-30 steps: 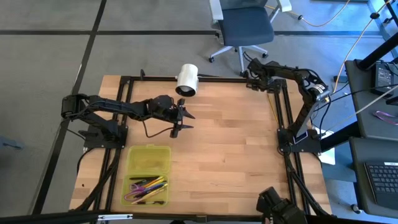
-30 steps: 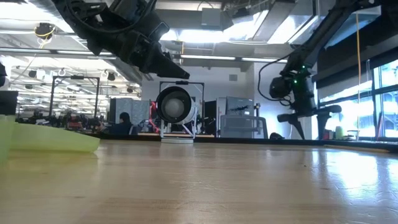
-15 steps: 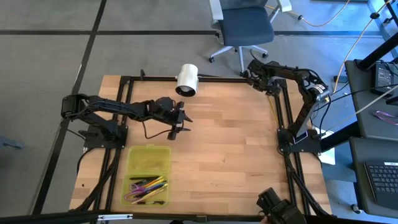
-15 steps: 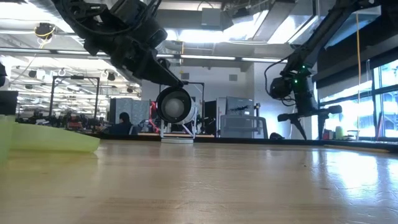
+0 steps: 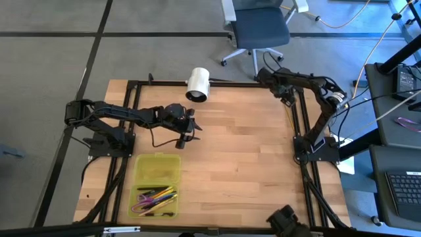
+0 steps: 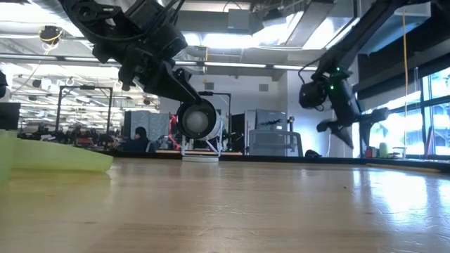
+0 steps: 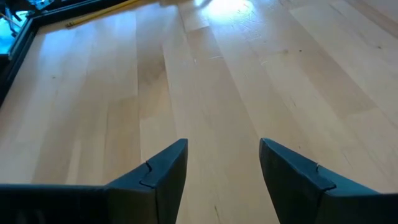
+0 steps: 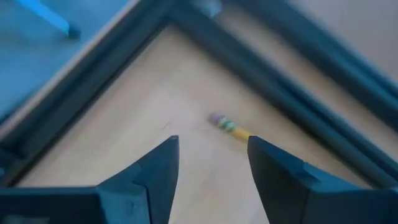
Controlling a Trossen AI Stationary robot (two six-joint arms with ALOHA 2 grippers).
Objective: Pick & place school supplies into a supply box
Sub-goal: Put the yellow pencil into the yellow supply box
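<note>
The supply box (image 5: 156, 186), a yellow-green case, lies open near the table's front left; its near half holds several pens and pencils (image 5: 155, 199), and its edge shows in the low view (image 6: 60, 159). A yellow pencil (image 8: 229, 126) with a pink eraser lies on the wood in the far right corner, beside the black frame rails. My right gripper (image 8: 211, 158) hangs open above it, pointing steeply down (image 5: 268, 78), and touches nothing. My left gripper (image 7: 222, 163) is open over bare wood at the table's middle left (image 5: 187, 129), slanting down (image 6: 194, 95).
A white cylinder (image 5: 197, 83) lies at the far edge, seen end-on in the low view (image 6: 197, 121). Black frame rails (image 5: 293, 112) border the table. Bare wood spans the table's middle and right. An office chair (image 5: 258, 29) stands beyond the far edge.
My right gripper has rolled about its own axis and stayed over nearly the same spot. My left gripper has tipped its fingers further down while staying over the same spot.
</note>
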